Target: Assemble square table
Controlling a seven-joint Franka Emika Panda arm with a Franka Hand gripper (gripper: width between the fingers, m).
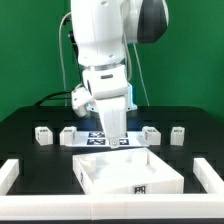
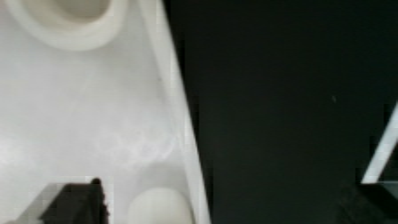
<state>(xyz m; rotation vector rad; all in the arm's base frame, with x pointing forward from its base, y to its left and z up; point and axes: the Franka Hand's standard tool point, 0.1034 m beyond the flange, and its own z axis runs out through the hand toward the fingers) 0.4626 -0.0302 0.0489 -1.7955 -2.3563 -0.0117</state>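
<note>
The square table's top (image 1: 128, 172) is a white slab with a raised rim and a small tag on its front wall, lying at the front middle of the black table. In the wrist view the slab (image 2: 89, 120) fills one side, with round sockets (image 2: 80, 22) at its corners. My gripper (image 1: 115, 140) hangs straight down at the slab's far edge. In the wrist view one dark fingertip (image 2: 71, 205) stands over the slab, well away from its edge, and the other is lost against the black table. The gripper (image 2: 214, 215) holds nothing. Several short white legs (image 1: 42, 134) stand in a row behind.
The marker board (image 1: 97, 136) lies behind the slab, partly hidden by my gripper. Legs stand at the exterior view's left (image 1: 70, 135) and right (image 1: 150, 134) (image 1: 177, 134). The white rail (image 1: 8, 176) borders the front and both sides.
</note>
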